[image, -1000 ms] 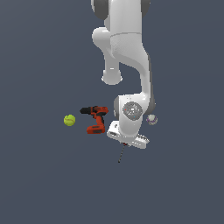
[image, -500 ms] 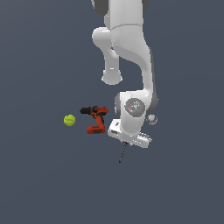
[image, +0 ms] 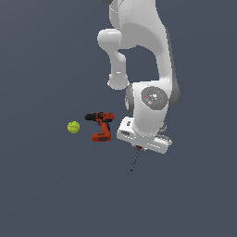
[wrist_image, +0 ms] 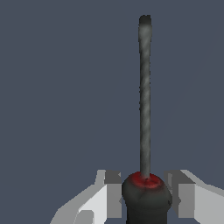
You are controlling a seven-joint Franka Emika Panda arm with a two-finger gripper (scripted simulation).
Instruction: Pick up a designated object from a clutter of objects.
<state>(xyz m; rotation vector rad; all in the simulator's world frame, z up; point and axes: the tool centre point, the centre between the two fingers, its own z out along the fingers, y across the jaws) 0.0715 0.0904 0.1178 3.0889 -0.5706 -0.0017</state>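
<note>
Straddling the handle of the screwdriver, the pincer has one pale finger on each side of the red-and-black grip. In the wrist view the handle sits between the pads, and I judge the jaws are closed on it and hold it. The long dark shaft runs straight away from the fingers over the bare dark floor.

In the exterior view the pincer is raised off the floor under the white arm, and only the thin shaft of the screwdriver sticks out below it. The power drill lies near, toward the exterior view's left, and the tennis ball is further left, beside the drill. Both are apart from the screwdriver. Of the small whitish ball I see only a sliver, just right of the pincer; the arm hides the rest.

The step in hand seems to be the lift: the fingers are closed, the grasp is done. The next move probably needs the jaws to stay firmly closed on the handle, centred so the round grip does not roll out, and the straight lift to go on.
</note>
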